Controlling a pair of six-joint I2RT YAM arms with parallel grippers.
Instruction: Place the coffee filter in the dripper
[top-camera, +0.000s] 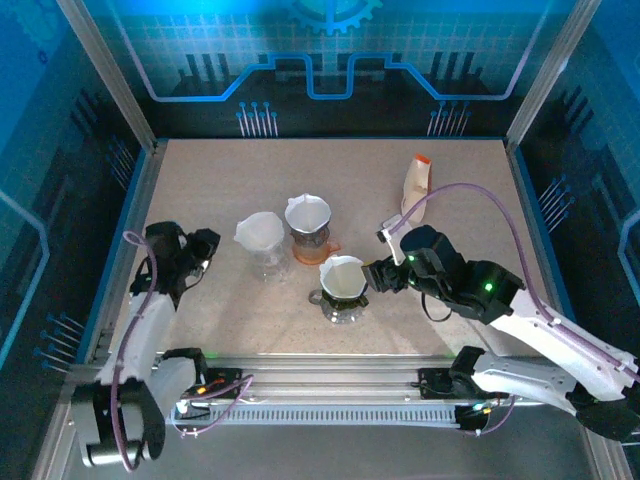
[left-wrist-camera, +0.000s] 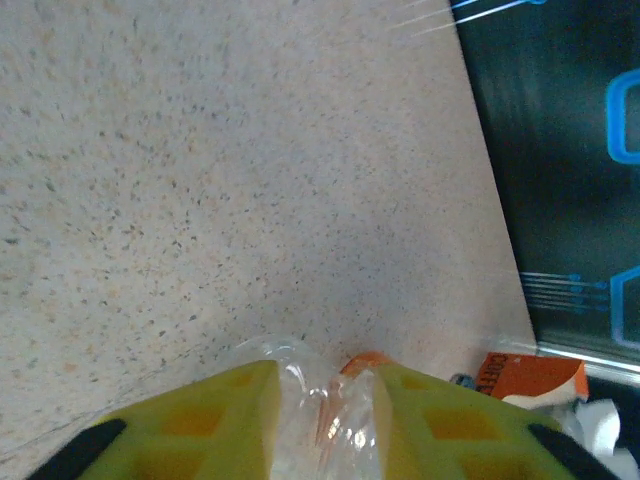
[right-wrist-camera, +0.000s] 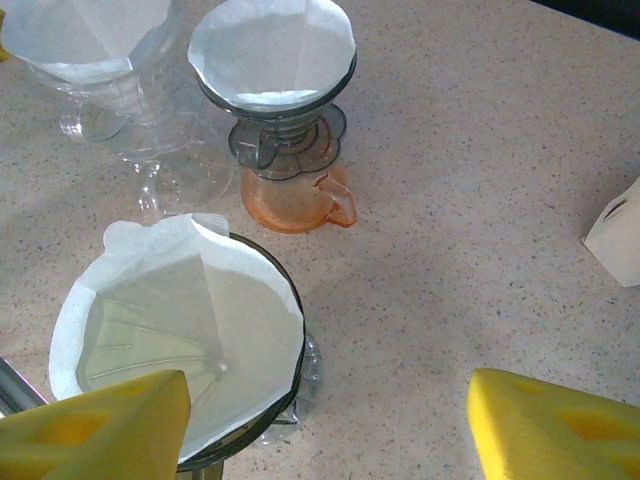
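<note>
Spread wide, the jaws of the right gripper (right-wrist-camera: 325, 405) straddle the right side of a dripper (top-camera: 345, 305) at the middle of the table (top-camera: 450, 150). One yellow pad (right-wrist-camera: 110, 415) hangs over the rim of the white paper filter (right-wrist-camera: 190, 310), which sits opened inside the dripper's cone. The other pad is over bare tabletop well to the side. Whether the first pad touches the paper cannot be told.

Near the table's left edge, the left gripper (top-camera: 200, 250) is moving well above the tabletop. Its yellow pads stand a narrow gap apart with clear plastic showing between them, and whether they pinch it cannot be told.

Two more paper-lined cones stand just behind the dripper: a clear glass one (top-camera: 259, 240) to the left and, beside it, a dark one on an orange jug (top-camera: 308, 228). A white carton (top-camera: 418, 183) with an orange cap stands toward the far right.

The tabletop is pale and finely speckled, like stone. Blue walls (top-camera: 420, 40) printed with circuit lines and a gear motif enclose it on three sides, framed by grey metal posts (top-camera: 105, 70). A metal rail (top-camera: 330, 375) runs along the near edge.
</note>
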